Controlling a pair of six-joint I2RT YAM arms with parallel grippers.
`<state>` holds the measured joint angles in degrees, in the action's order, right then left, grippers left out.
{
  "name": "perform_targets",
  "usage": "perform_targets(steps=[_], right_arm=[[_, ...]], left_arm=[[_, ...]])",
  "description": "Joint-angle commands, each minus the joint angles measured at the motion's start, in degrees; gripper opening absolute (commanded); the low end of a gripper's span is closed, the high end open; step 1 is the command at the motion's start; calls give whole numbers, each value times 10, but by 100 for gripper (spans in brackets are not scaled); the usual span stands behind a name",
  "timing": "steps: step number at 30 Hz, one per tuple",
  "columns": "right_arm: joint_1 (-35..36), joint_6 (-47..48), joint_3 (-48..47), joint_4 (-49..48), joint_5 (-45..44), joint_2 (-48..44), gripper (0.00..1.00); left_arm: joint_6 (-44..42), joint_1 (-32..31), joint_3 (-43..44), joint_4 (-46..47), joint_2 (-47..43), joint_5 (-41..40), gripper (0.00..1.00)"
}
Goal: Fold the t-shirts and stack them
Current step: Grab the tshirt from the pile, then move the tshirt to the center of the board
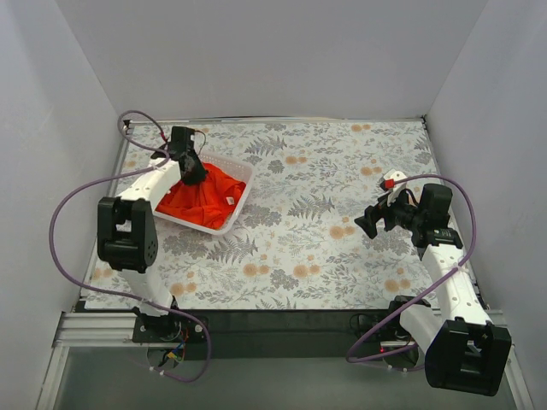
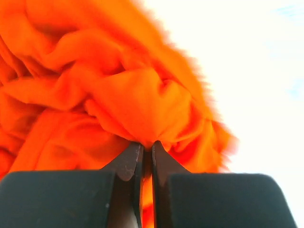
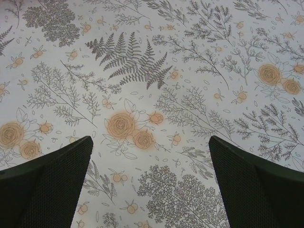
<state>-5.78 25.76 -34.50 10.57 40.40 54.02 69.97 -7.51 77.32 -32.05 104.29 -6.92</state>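
There is just one t-shirt [image 1: 209,198] to count from here: bright orange-red, plain, crumpled in a heap inside the single white perforated basket [image 1: 243,192]. The basket sits at an angle on the table [image 1: 325,256], toward its far left corner, and the shirt fills most of it. One small white tag [image 1: 231,200] shows on the fabric near the basket's right wall.

There are two arms, one at each side of the near edge. The left arm [image 1: 128,231] reaches forward over the basket, and the left gripper [image 1: 190,171] points down into the pile. Seen from its own wrist, its two dark fingers [image 2: 127,161] are pinched together on a raised fold of the orange cloth. A thin strip of fabric shows between them, and rumpled folds fan out above the fingers. So that hand is clenched on the t-shirt.

The right arm [image 1: 449,282] bends up along the right side of the table. The right gripper [image 1: 366,224] is over the right half of the table, well apart from the basket. Its two black textured fingers [image 3: 57,175] stand spread wide, with only the floral table cover of ferns, grey sprigs and pale orange blossoms visible between them. That hand is released and holds nothing.
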Motion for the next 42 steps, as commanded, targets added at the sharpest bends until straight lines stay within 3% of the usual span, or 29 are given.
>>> perform_targets(steps=[1,2,4,7,10,19,25,32,35,37,42], right_arm=[[-2,7,-29,2,-1,0,98],[-3,7,-31,2,-3,2,98],[-3,8,-32,2,-8,3,98],[-4,8,-32,2,-18,3,98],[-5,8,-31,2,-31,2,98],[-14,0,-36,-5,-87,7,98],[-28,-19,-35,-21,-139,7,98],[-40,-26,-33,-28,-157,6,98],[-46,-35,-33,-35,-183,8,98],[-55,-47,-32,-42,-210,11,98],[-88,-71,-37,-44,-216,17,98]], left_arm=[[-34,-18,50,66,-179,44,0],[-32,-19,59,69,-221,67,0],[-15,-19,85,96,-272,188,0],[52,-21,117,143,-296,328,0],[104,-29,141,195,-310,394,0],[214,-80,202,268,-313,442,0],[228,-143,140,299,-299,452,0],[143,-255,154,300,-216,506,0],[61,-295,206,263,-169,545,0],[-38,-319,239,195,-138,554,0],[-217,-368,296,101,-121,573,0]])
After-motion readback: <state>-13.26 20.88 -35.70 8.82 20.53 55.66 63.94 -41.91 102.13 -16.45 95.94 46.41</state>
